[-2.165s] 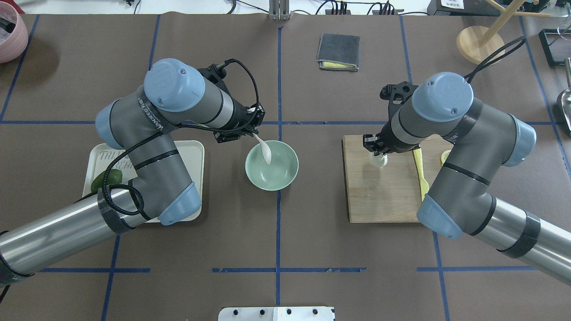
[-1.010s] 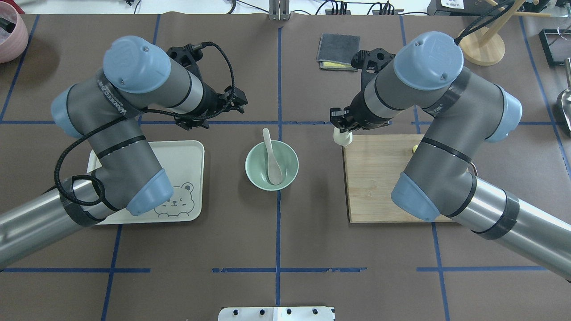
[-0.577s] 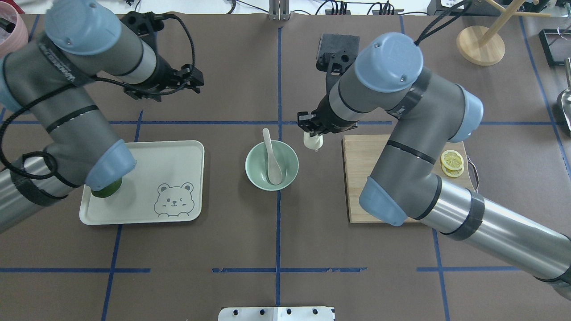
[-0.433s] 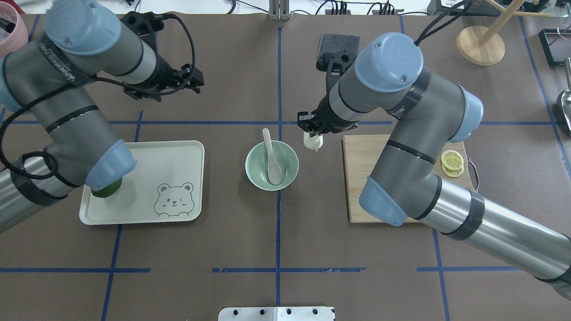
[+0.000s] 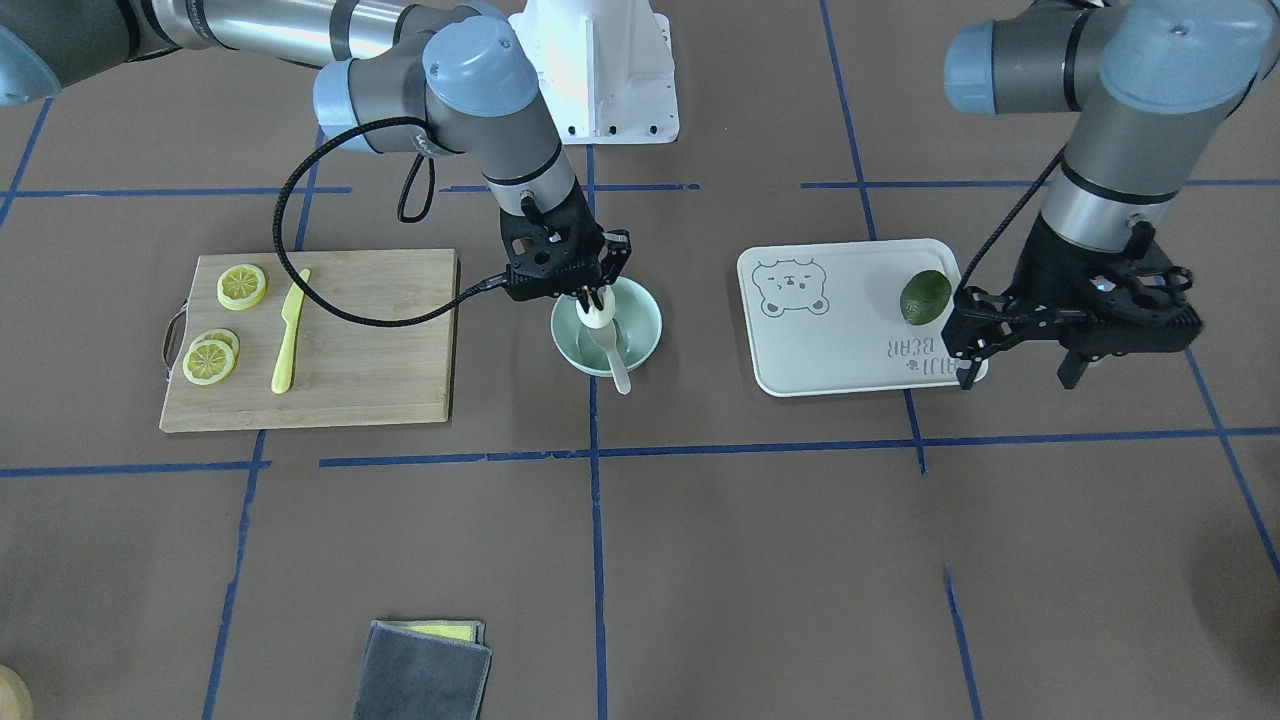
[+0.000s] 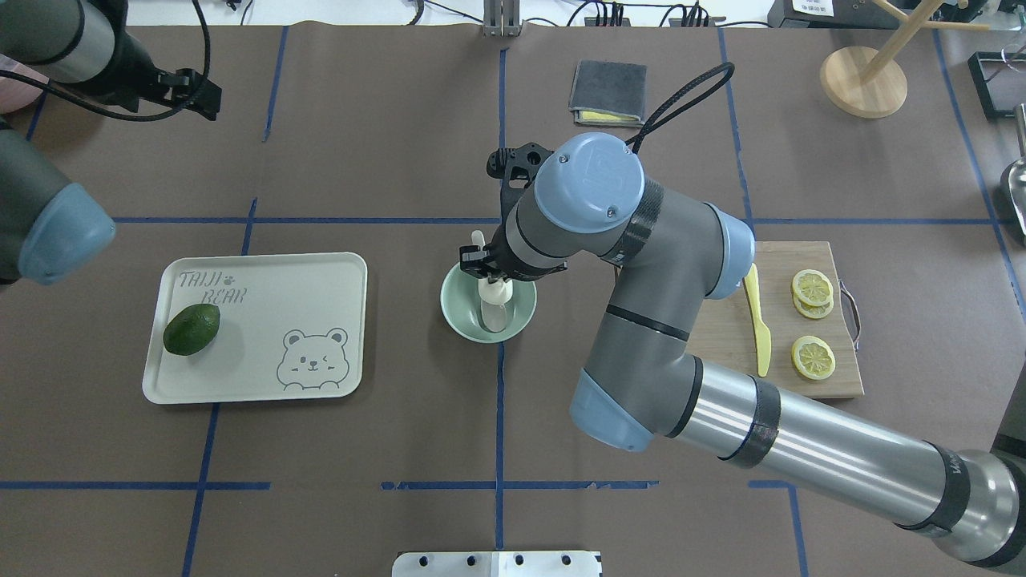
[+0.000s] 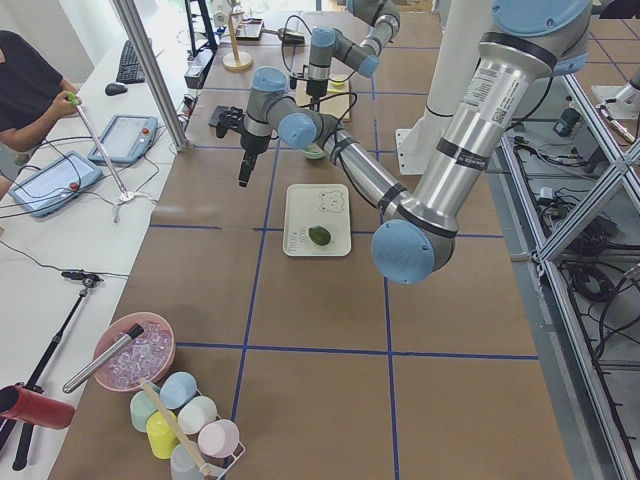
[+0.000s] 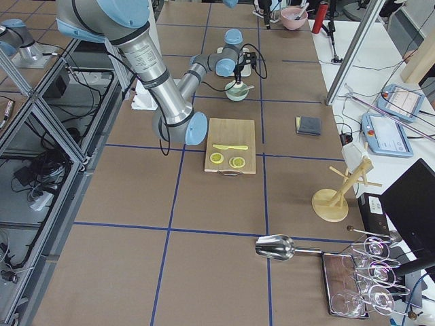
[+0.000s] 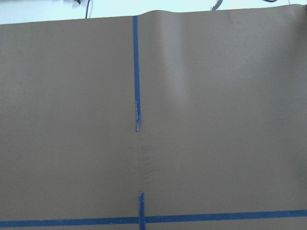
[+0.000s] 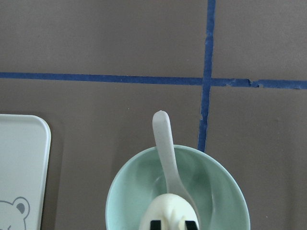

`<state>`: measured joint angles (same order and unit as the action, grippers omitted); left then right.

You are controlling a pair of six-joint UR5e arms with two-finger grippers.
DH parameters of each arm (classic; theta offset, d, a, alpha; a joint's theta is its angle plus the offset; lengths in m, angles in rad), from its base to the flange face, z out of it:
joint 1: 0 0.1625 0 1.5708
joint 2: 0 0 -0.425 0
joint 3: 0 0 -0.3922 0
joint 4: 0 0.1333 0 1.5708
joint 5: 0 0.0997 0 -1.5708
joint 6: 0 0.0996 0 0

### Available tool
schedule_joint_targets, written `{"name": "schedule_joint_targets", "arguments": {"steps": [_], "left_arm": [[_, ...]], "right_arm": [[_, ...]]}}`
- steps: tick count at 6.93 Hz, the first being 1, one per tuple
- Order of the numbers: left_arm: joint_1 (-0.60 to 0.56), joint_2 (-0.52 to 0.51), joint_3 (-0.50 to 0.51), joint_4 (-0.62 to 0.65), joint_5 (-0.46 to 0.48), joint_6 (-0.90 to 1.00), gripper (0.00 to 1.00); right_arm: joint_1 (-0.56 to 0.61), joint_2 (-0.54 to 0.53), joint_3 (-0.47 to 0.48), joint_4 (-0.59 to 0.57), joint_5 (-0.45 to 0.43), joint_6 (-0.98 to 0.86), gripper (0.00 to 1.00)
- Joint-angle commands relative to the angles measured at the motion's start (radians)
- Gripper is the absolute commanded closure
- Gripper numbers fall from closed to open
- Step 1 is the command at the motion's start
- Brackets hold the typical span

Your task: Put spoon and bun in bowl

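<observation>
The pale mint-green bowl [image 6: 453,308] stands at the table's middle and also shows in the front view [image 5: 650,325] and the right wrist view [image 10: 120,187]. The cream spoon [image 6: 478,240] lies in it, its handle over the far rim [image 10: 164,139] [image 5: 618,372]. My right gripper [image 6: 490,278] [image 5: 590,298] is shut on the white bun [image 6: 497,293] [image 5: 595,316] [image 10: 165,211] and holds it inside the bowl's rim, over the spoon's scoop. My left gripper [image 5: 1016,362] [image 6: 189,86] is open and empty, far off past the tray's end. The left wrist view shows only bare paper.
An off-white bear tray [image 6: 313,276] with a dark green avocado [image 6: 191,329] lies left of the bowl. A wooden board [image 6: 721,344] with lemon slices [image 6: 813,357] and a yellow knife [image 6: 758,328] lies to the right. A grey cloth [image 6: 609,92] lies behind.
My right gripper has carried the bun left, from beside the bowl to over it, and raised it a little. My left arm has drawn back to the far left.
</observation>
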<state>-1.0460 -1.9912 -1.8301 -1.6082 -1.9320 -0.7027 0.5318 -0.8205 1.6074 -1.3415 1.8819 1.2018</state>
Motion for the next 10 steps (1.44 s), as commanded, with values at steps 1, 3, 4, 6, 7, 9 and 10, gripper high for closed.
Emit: {"name": "schedule_joint_targets", "arguments": {"steps": [1, 3, 4, 6, 7, 9, 10], "left_arm": [[-0.075, 0.037, 0.009, 0.001, 0.001, 0.148, 0.0], [-0.149, 0.07, 0.023, 0.001, -0.001, 0.291, 0.0], [-0.191, 0.095, 0.034, 0.002, -0.007, 0.366, 0.0], [-0.322, 0.156, 0.101, -0.001, -0.172, 0.57, 0.0], [-0.375, 0.199, 0.135, -0.001, -0.208, 0.67, 0.0], [-0.461, 0.277, 0.193, -0.002, -0.246, 0.803, 0.0], [-0.503, 0.281, 0.233, -0.001, -0.309, 0.865, 0.0]], "right_arm": [[-0.003, 0.018, -0.003, 0.005, -0.004, 0.043, 0.0], [-0.003, 0.037, -0.003, 0.002, -0.004, 0.064, 0.0], [0.006, 0.035, 0.014, -0.011, 0.003, 0.062, 0.0], [0.101, -0.034, 0.17, -0.233, 0.061, -0.052, 0.0], [0.173, -0.087, 0.236, -0.328, 0.1, -0.164, 0.0], [0.361, -0.236, 0.307, -0.344, 0.252, -0.394, 0.0], [0.461, -0.34, 0.331, -0.344, 0.338, -0.515, 0.0]]}}
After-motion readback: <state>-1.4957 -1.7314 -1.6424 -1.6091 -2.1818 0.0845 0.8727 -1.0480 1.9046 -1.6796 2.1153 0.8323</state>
